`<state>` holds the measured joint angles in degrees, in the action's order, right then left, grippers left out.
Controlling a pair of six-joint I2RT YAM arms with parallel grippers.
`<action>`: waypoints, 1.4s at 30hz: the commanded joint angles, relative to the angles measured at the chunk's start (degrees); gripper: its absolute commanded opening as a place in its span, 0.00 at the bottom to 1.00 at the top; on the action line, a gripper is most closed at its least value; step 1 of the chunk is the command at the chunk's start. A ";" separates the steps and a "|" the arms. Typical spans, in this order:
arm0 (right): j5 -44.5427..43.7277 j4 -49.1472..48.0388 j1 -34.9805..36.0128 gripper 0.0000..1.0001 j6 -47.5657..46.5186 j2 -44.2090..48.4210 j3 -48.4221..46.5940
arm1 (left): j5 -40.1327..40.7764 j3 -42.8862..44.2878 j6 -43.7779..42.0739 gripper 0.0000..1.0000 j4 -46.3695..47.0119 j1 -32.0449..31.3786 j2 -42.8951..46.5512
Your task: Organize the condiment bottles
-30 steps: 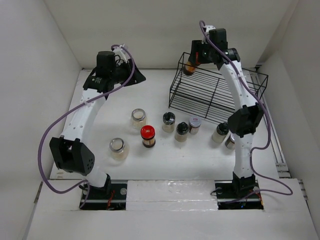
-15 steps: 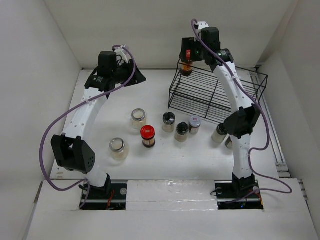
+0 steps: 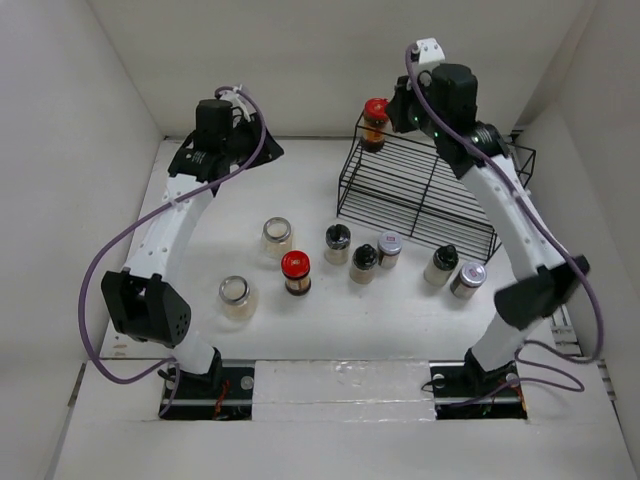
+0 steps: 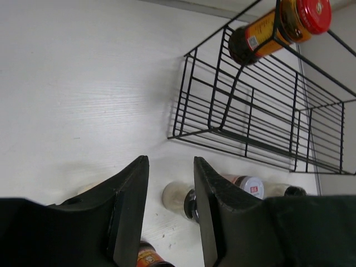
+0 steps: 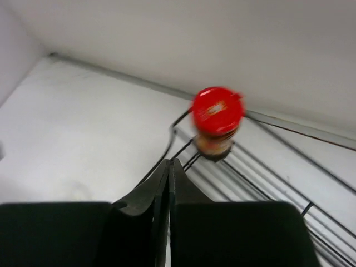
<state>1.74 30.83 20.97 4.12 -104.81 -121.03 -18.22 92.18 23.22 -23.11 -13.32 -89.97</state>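
Note:
A red-lidded condiment bottle [image 3: 375, 122] stands upright in the back left corner of the black wire rack [image 3: 430, 195]. It shows again in the right wrist view [image 5: 217, 119] and the left wrist view [image 4: 278, 25]. My right gripper [image 3: 403, 108] [image 5: 169, 161] hovers just right of it, shut and empty, clear of the bottle. Several more bottles stand on the table in a loose row: clear-lidded [image 3: 277, 236] [image 3: 237, 296], red-lidded [image 3: 295, 271], black-lidded [image 3: 337, 242] [image 3: 363, 262] [image 3: 442, 264], silver-lidded [image 3: 389, 248] [image 3: 467, 278]. My left gripper [image 3: 268, 150] [image 4: 171, 161] hangs high at the back left, open a narrow gap, holding nothing.
White walls close in the table on the left, back and right. The rack [image 4: 250, 111] takes up the back right of the table, its wire floor bare apart from the one bottle. The arm bases sit at the near edge.
My right gripper let go of the red-lidded bottle in the rack's corner, drew back to the right and shut; its arm swung right. The left gripper narrowed slightly.

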 commanded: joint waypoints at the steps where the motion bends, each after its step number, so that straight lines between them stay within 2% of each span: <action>1: 3.35 -11.74 6.70 0.03 -2.71 13.74 14.99 | 6.26 3.18 3.58 0.34 0.09 -0.21 0.77; 3: 7.04 -12.37 12.21 0.03 -2.71 16.12 21.42 | 6.88 3.18 4.11 0.31 1.22 -0.21 2.08; 4: 8.36 -12.37 14.16 0.11 -3.58 16.83 26.24 | 7.84 3.18 4.11 0.29 1.75 -0.21 2.78; 5: 10.11 -11.33 16.10 0.19 -4.20 17.36 28.03 | 10.20 3.18 4.11 0.21 1.76 -0.21 4.00; 6: 10.13 -9.58 19.95 0.32 -5.08 17.36 29.35 | 11.87 3.18 4.11 0.15 1.76 -0.21 4.02; 7: 10.91 -8.86 21.90 0.62 -7.61 17.36 31.54 | 13.72 3.79 4.11 0.09 0.71 -0.21 4.80; 9: 9.61 -8.33 25.68 0.80 -9.82 17.36 33.57 | 19.33 4.32 4.81 0.00 -0.62 -0.21 6.38; 11: 9.60 -8.33 29.56 0.96 -10.71 17.98 36.37 | 21.20 5.02 4.81 0.00 -2.19 -0.21 6.92; 12: 10.56 -9.03 30.26 1.00 -10.71 17.98 37.35 | 21.73 5.63 4.29 0.00 -2.72 -0.21 6.92; 14: 10.57 -8.51 31.06 1.00 -10.71 16.59 38.67 | 21.73 6.26 3.68 0.12 -3.51 -0.21 6.92; 16: 10.04 -7.63 31.76 1.00 -9.92 14.91 38.68 | 21.21 5.39 3.67 0.28 -3.52 -0.21 8.58; 17: 10.04 -7.63 31.76 1.00 -9.92 14.12 39.38 | 21.21 4.59 3.67 0.41 -3.52 -0.21 8.59; 20: 8.81 -10.07 32.29 1.00 -9.39 12.71 41.40 | 22.87 4.59 3.14 0.53 -4.04 -0.21 10.17; 29: 11.53 -11.84 34.58 1.00 -9.92 3.83 38.68 | 23.76 7.13 1.12 0.54 -4.13 -0.21 9.65; 34: 7.67 -14.82 35.89 0.98 -7.72 1.63 38.68 | 23.75 7.13 0.60 0.54 -4.13 -0.21 9.64; 38: 3.72 -19.31 35.89 0.72 -5.00 1.63 41.76 | 23.75 6.00 0.60 0.54 -4.13 -0.21 9.64; 39: 3.71 -19.32 35.89 0.61 -4.22 1.63 41.76 | 23.75 5.99 0.60 0.54 -4.13 -0.21 9.64; 41: 3.10 -18.53 35.89 0.57 -4.21 2.77 41.14 | 23.23 5.20 0.60 0.54 -4.13 -0.21 10.17; 42: 2.23 -17.74 35.89 0.51 -4.21 4.78 40.27 | 23.23 4.42 0.60 0.54 -4.13 -0.21 10.17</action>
<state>6.68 17.19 56.66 -1.67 -104.20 -79.64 4.95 96.88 24.56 -28.10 -13.43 -80.84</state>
